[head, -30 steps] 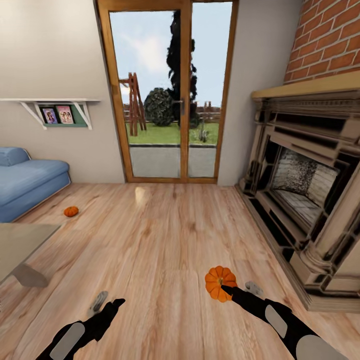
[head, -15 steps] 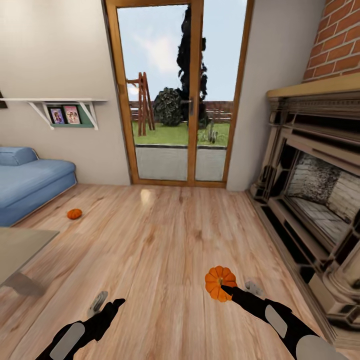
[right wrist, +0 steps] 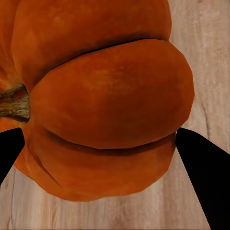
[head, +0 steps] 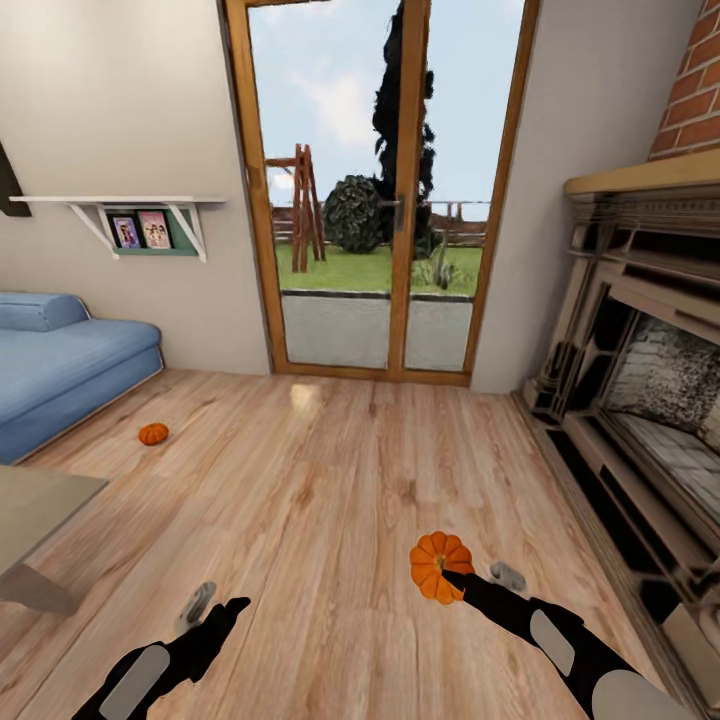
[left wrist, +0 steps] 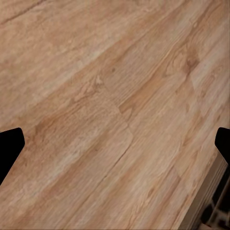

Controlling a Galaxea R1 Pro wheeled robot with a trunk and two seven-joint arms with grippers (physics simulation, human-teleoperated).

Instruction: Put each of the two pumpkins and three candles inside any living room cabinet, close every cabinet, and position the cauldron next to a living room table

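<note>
1. A ribbed orange pumpkin (head: 440, 566) sat clamped in the right gripper (head: 452, 580), raised above the plank floor (head: 340, 480). In the right wrist view that pumpkin (right wrist: 100, 100) lay between the two dark fingertips (right wrist: 203, 177), one on each side, with its brown stem turned sideways toward one of them.
2. The right gripper was closed only as far as the pumpkin's width allowed.
3. The left gripper (head: 215, 610) hung low to the left of the right one, well apart from it. Its fingers stood wide apart with nothing between them; the left wrist view showed one fingertip (left wrist: 9, 146) at each edge and bare floor planks between.
4. A second pumpkin (head: 153, 433) lay on the floor far ahead and to the left of the left gripper, near the blue sofa (head: 60, 375).
5. A corner of the grey table (head: 35, 520) stood to the left of the left gripper.
6. The fireplace (head: 640, 400) stood off to the right of the right gripper, and the glass door (head: 385, 190) stood straight ahead.
</note>
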